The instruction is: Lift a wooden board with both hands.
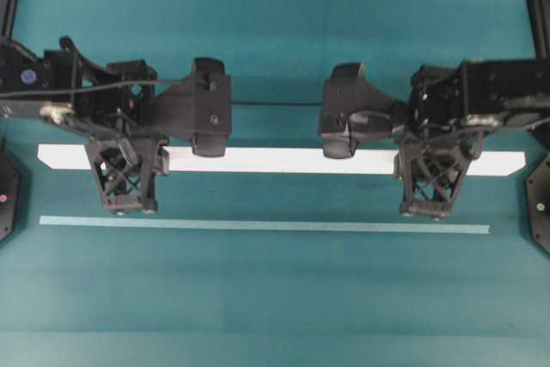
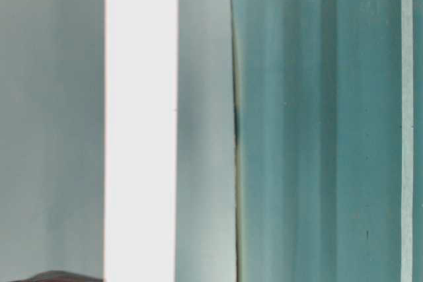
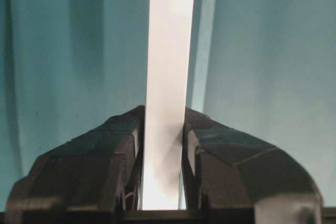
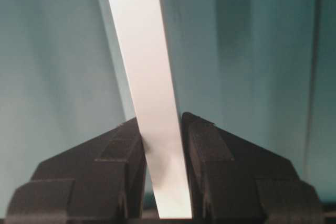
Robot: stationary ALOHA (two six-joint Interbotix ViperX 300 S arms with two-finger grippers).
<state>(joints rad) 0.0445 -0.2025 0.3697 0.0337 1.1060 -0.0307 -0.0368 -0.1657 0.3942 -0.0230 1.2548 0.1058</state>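
The wooden board (image 1: 284, 161) is a long white plank held left to right above the teal table. My left gripper (image 1: 129, 199) is shut on it near its left end, and my right gripper (image 1: 430, 204) is shut on it near its right end. In the left wrist view the board (image 3: 168, 51) runs straight up between the black fingers (image 3: 105, 156) of the left gripper (image 3: 164, 116), which press on both edges. In the right wrist view the board (image 4: 142, 51) leans slightly left inside the right gripper (image 4: 160, 121), clamped the same way. A shadow band beside it suggests it hangs well above the cloth.
A thin pale teal strip (image 1: 258, 226) lies on the table just in front of the board, parallel to it. Black arm bases stand at the left edge (image 1: 7, 191) and right edge (image 1: 540, 204). Teal cloth (image 1: 275, 298) covers the table.
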